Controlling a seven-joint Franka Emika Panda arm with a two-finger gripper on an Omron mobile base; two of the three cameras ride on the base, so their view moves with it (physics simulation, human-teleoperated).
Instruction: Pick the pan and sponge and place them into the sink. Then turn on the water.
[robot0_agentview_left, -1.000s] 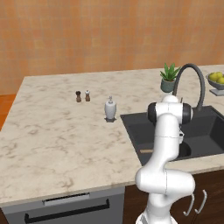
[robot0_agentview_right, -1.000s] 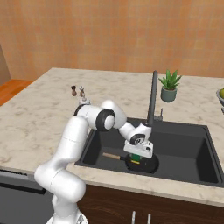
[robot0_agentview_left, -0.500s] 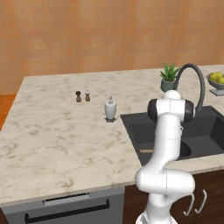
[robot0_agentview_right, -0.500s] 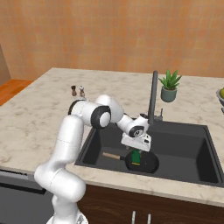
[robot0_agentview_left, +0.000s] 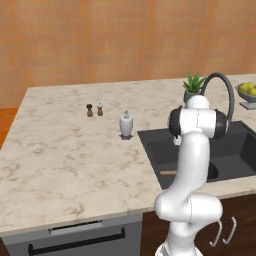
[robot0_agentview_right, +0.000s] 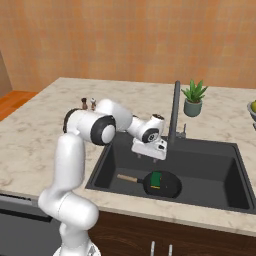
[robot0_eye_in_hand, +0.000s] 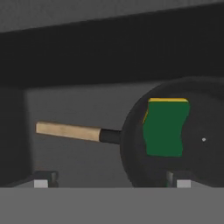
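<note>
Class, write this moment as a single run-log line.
hand: open, empty, above sink | pan: in sink | sponge: lying in pan | faucet: no water visible | next: turn on water

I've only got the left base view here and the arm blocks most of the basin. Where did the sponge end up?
Observer: The sponge lies green side up inside the pan, per the right base view.
Operator: And the pan?
Observer: It sits on the floor of the sink, wooden handle pointing toward the sink's left wall.
Operator: Is the gripper holding anything?
Observer: No. The gripper hangs open above the pan, touching nothing.
Operator: Water running?
Observer: None visible from the faucet.
</note>
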